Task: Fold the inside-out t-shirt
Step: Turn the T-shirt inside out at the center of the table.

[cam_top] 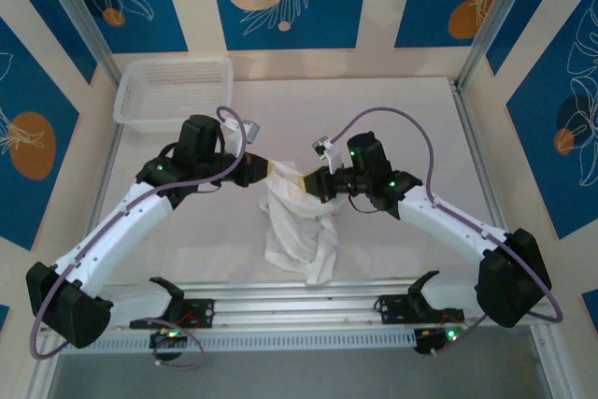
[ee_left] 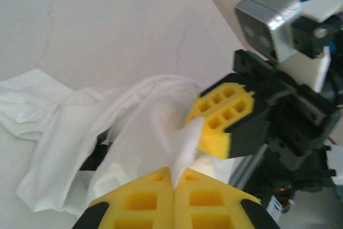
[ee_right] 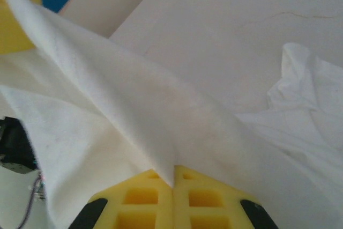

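Pale table [cam_top: 187,249], t-shirt [cam_top: 294,221] hung between left tool [ee_left: 172,179] and right tool [ee_right: 173,178], both pinching it

T-shirt [cam_top: 297,226] on table [cam_top: 402,119], basket [cam_top: 140,115] behind, far left

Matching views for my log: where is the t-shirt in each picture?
Top external: t-shirt bunched at centre of the picture.
Left wrist: t-shirt left and centre, rising into the left tool at bottom.
Right wrist: t-shirt draped from upper left into the right tool at bottom.
Shared landmark: right tool pinching the t-shirt, mid-right in left wrist, centre in top external.
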